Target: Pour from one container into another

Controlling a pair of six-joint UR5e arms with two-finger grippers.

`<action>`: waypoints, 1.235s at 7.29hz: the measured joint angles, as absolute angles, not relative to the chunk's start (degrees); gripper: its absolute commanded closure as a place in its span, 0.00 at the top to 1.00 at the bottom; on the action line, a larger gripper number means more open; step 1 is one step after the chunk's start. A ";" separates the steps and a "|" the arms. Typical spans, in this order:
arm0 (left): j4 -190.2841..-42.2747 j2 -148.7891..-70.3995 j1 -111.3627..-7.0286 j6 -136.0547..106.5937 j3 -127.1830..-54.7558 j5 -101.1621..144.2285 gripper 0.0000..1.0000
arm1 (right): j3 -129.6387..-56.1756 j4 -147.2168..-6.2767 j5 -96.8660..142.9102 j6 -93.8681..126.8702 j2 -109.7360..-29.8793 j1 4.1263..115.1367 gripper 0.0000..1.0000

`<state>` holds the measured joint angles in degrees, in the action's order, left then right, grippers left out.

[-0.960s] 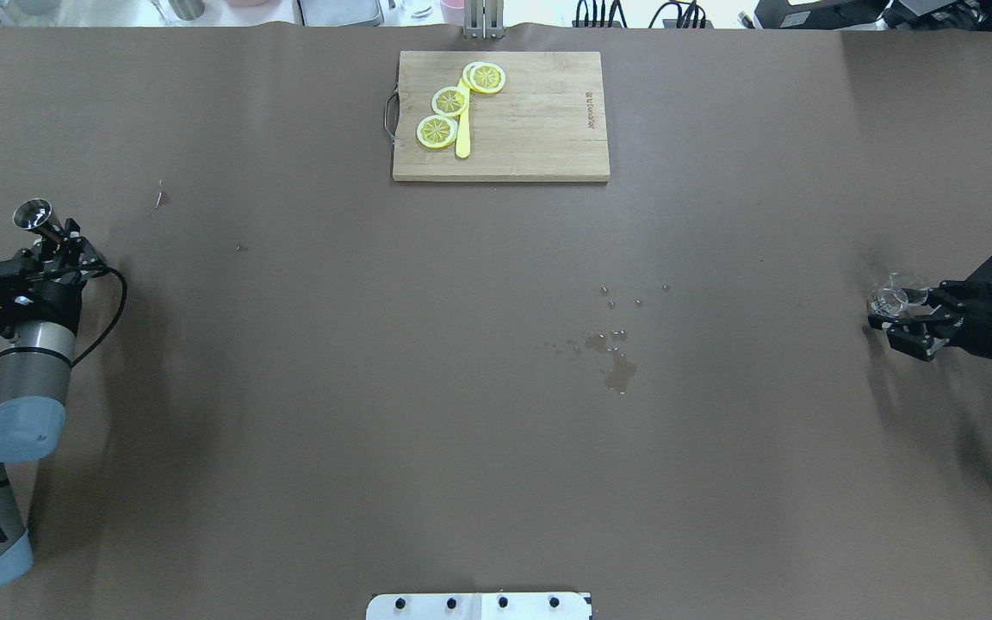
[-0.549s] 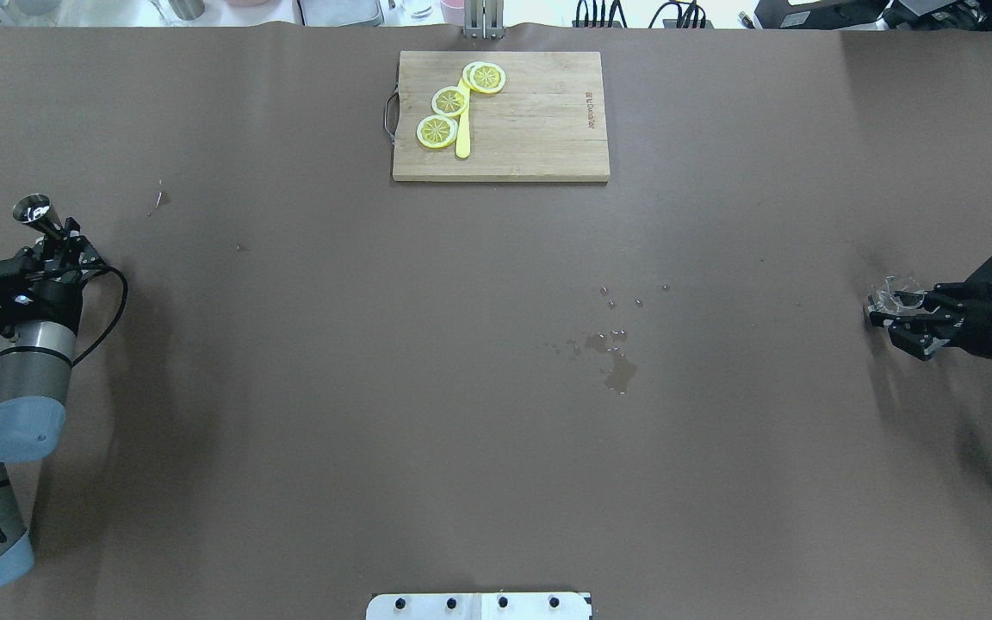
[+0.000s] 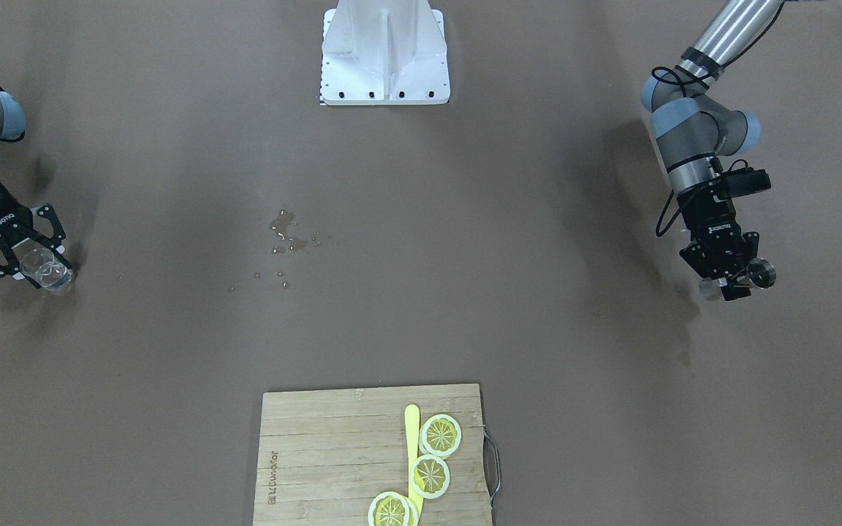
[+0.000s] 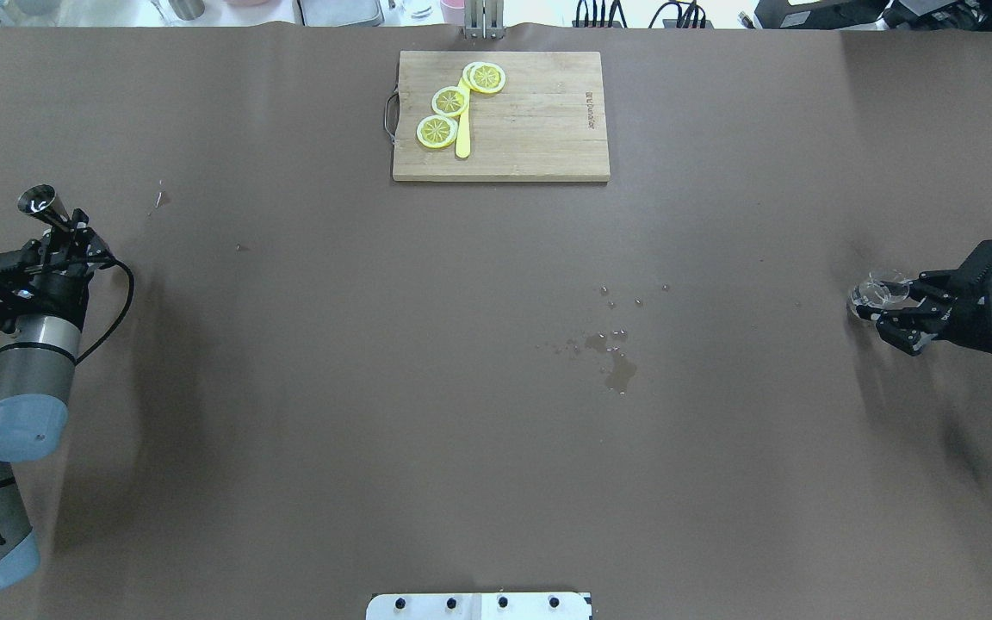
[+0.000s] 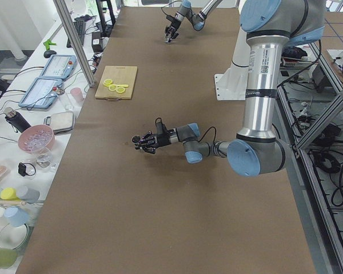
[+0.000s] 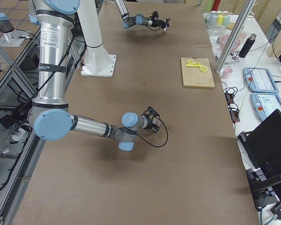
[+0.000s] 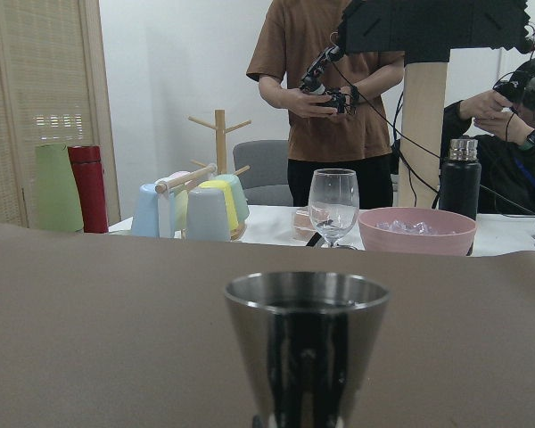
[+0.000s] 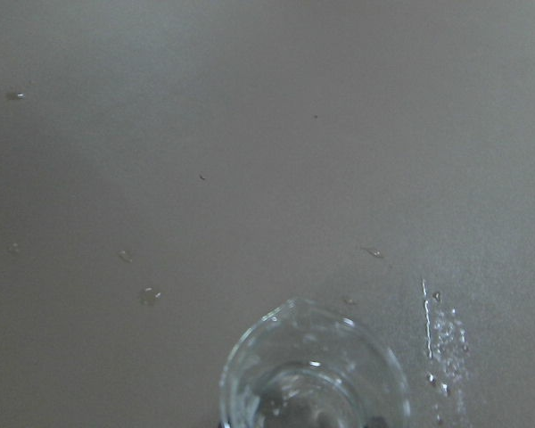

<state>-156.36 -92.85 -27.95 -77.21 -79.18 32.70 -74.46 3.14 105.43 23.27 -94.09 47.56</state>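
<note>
- Left fingers [image 4: 74, 237] clamp the jigger [image 4: 37, 200] at its waist; it has shifted slightly farther away.
- Right fingers [image 4: 899, 330] grip the glass [image 4: 873, 291], which has moved left toward centre; pouring is not yet begun.

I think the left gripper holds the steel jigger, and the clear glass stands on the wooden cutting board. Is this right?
Not quite. The left gripper does hold the steel jigger, but the clear glass is in the right gripper, far from the cutting board, as the overhead view shows.
</note>
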 measured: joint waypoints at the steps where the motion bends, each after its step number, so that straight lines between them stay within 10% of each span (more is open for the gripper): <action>1: -156.36 -92.65 -27.93 -77.20 -81.10 32.72 0.00 | -75.03 1.63 108.53 23.01 -92.74 49.45 0.00; 9: -156.74 -91.48 -21.75 -63.32 -95.35 33.42 0.00 | -78.68 -14.22 124.87 13.37 -82.76 58.29 0.00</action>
